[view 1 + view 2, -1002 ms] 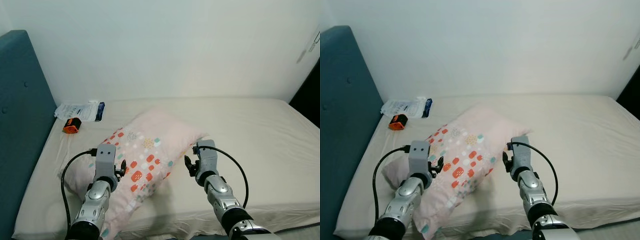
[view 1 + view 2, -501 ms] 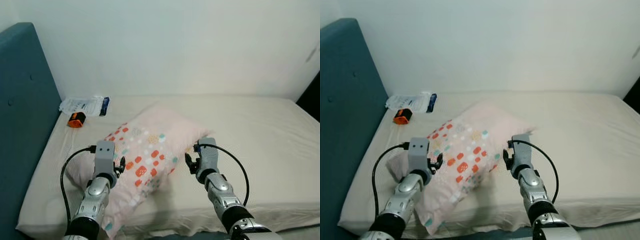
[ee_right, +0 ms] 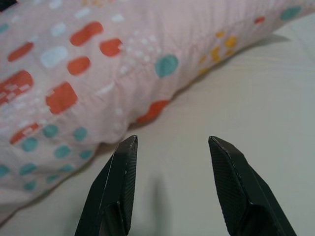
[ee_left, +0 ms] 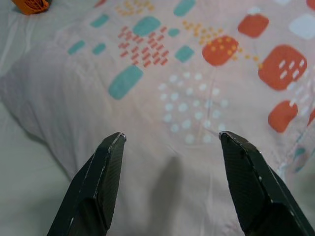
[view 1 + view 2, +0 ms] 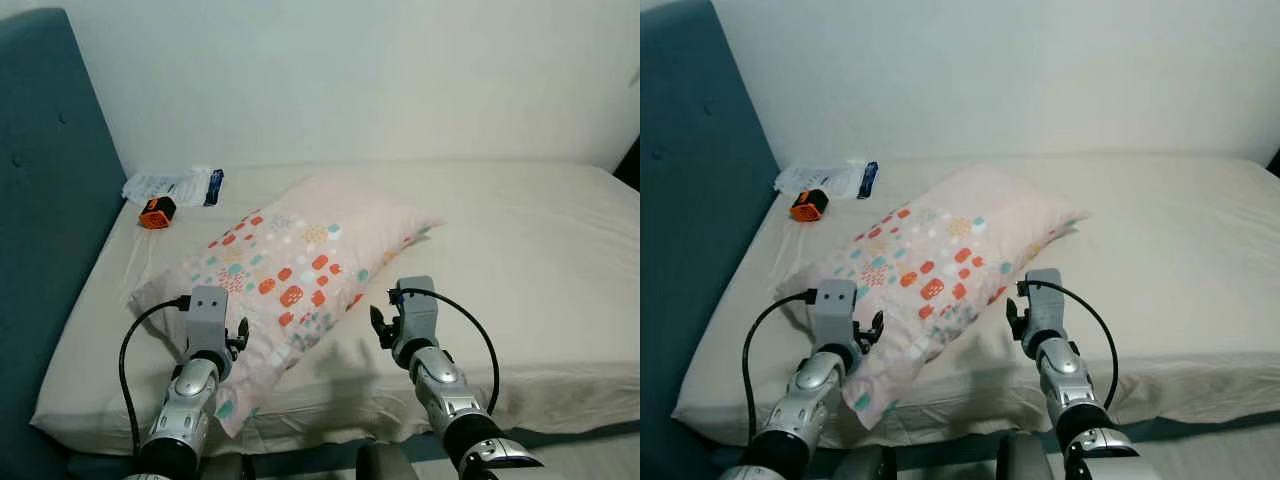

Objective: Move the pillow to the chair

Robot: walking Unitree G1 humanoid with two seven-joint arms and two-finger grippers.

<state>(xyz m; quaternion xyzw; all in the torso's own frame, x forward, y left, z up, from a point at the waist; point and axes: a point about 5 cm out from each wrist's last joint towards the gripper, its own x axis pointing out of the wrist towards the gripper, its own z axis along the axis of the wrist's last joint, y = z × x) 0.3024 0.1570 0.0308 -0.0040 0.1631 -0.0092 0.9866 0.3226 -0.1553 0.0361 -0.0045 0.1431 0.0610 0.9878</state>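
A pink pillow [image 5: 300, 262] with red, teal and white patches lies slantwise on the bed [image 5: 520, 250], one corner hanging over the near edge. My left gripper [image 4: 171, 136] is open just above the pillow's near left part, touching nothing. My right gripper [image 3: 171, 141] is open over the sheet beside the pillow's right side, nothing between its fingers. In the eye views both wrists, left [image 5: 208, 320] and right [image 5: 412, 312], sit low at the bed's near edge, either side of the pillow's lower end.
A teal padded headboard [image 5: 45, 200] rises along the left. Near it on the bed lie an orange and black object [image 5: 153, 213] and a white packet with a blue end [image 5: 175, 184]. A white wall backs the bed. The bed's right half is bare sheet.
The camera has shifted, so the bed and pillow sit higher in view. Both grippers stay open at either side of the pillow.
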